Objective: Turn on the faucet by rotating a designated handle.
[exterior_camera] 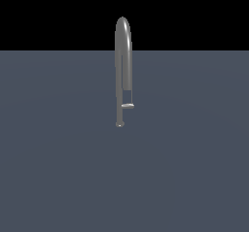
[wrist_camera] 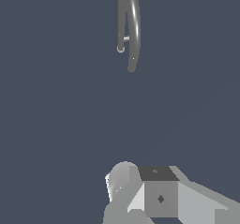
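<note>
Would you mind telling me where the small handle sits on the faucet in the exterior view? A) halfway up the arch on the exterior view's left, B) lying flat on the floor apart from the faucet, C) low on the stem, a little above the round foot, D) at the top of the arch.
C: the handle juts from the lower stem of the faucet, just above its foot, toward the exterior view's right.

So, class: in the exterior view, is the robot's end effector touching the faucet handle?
No. In the exterior view the handle juts from the faucet with nothing touching it, and no end effector shows there.
</note>
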`<state>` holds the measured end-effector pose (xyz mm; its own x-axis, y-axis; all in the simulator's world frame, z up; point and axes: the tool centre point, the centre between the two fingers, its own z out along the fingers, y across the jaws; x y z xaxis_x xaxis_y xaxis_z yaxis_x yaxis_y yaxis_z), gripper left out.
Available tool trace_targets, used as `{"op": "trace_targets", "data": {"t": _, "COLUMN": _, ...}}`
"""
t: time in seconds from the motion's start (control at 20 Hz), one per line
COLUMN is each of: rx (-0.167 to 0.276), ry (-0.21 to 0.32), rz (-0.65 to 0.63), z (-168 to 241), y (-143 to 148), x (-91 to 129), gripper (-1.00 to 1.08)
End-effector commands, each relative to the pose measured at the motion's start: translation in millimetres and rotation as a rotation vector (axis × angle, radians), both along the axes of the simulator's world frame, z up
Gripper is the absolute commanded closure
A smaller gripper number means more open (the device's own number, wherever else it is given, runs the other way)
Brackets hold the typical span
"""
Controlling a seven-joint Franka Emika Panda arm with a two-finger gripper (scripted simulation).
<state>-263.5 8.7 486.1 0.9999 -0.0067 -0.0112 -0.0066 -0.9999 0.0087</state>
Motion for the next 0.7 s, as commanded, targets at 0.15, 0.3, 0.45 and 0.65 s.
{"op": "trace_targets", "data": {"t": 0.15, "rx": 0.002, "ry": 0.003, "rz": -0.003, "z": -0.2, "y": 0.1, "x": 1.2, "gripper": 1.08}}
{"op": "trace_targets", "data": {"t": 0.3, "rx": 0.01, "ry": 0.012, "rz": -0.01, "z": -0.7, "y": 0.5, "x": 4.8, "gripper": 1.08}}
{"op": "trace_targets", "data": {"t": 0.45, "rx": 0.022, "ry": 0.027, "rz": -0.023, "z": -1.5, "y": 1.1, "x": 10.9, "gripper": 1.08}}
{"op": "trace_targets", "data": {"t": 0.65, "rx": 0.046, "ry": 0.056, "rz": -0.048, "z": -3.6, "y": 2.1, "x": 22.9, "gripper": 1.08}}
